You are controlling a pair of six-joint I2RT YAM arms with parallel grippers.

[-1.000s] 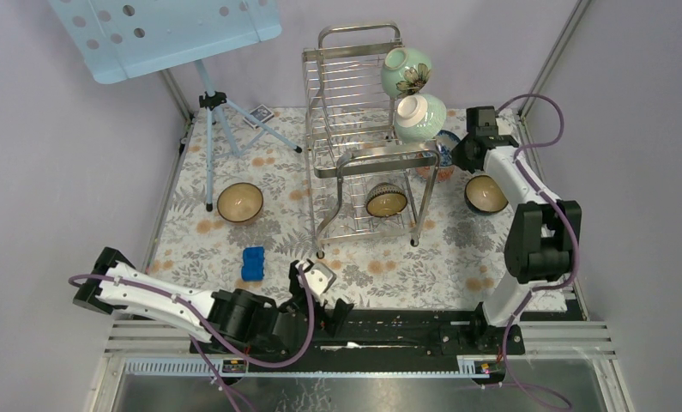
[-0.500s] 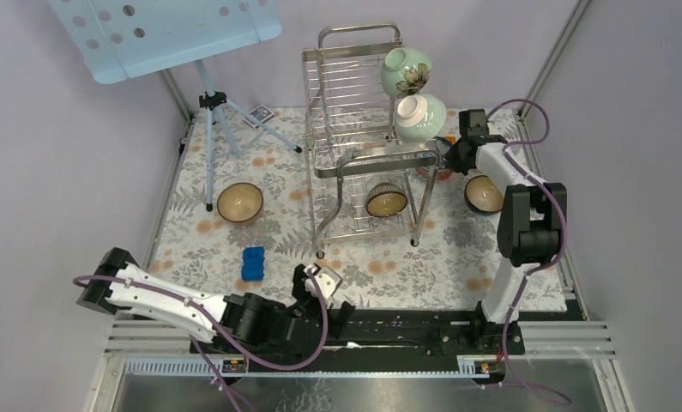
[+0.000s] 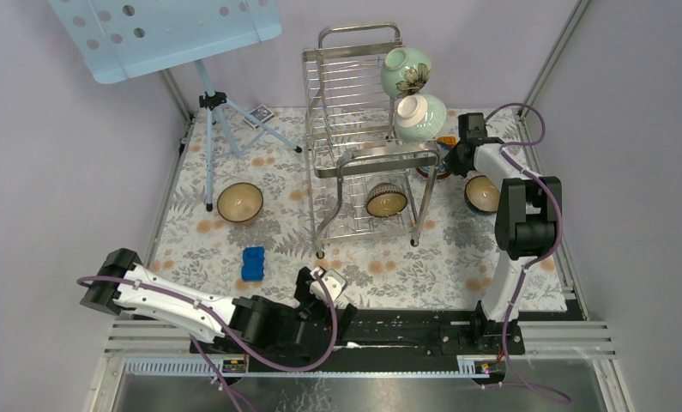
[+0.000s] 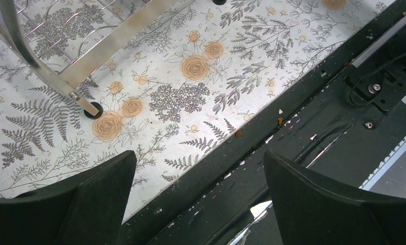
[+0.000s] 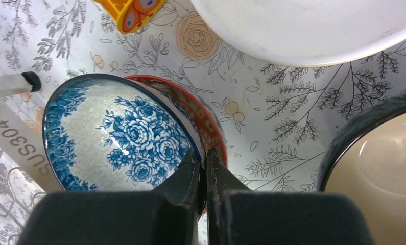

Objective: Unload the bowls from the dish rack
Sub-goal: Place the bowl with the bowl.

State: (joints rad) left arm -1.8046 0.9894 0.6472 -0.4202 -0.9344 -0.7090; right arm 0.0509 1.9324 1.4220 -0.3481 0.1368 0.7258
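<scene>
The steel dish rack (image 3: 354,103) stands mid-table. Two pale green bowls (image 3: 406,70) (image 3: 420,116) lean on its upper tier, and a patterned bowl (image 3: 386,200) sits on its lower tier. My right gripper (image 3: 450,159) (image 5: 203,166) is shut on the rim of a blue-and-white bowl (image 5: 114,132). That bowl lies tilted over a red-rimmed bowl (image 5: 211,125) just right of the rack. A dark teal bowl (image 3: 483,193) (image 5: 374,153) sits to the right of these. A brown bowl (image 3: 239,202) sits on the mat at the left. My left gripper (image 3: 322,286) (image 4: 198,173) is open and empty at the near table edge.
The pale blue perforated stand on a tripod (image 3: 208,103) is at the far left. A blue block (image 3: 253,263) lies on the mat. An orange toy (image 5: 132,13) lies near the bowls. A rack foot (image 4: 92,110) is in front of the left gripper, and the black rail (image 4: 303,127) is below it.
My right gripper has stayed by the rack's right side with the blue-and-white bowl and lowered it over the red-rimmed bowl. My left arm has stayed at the near edge.
</scene>
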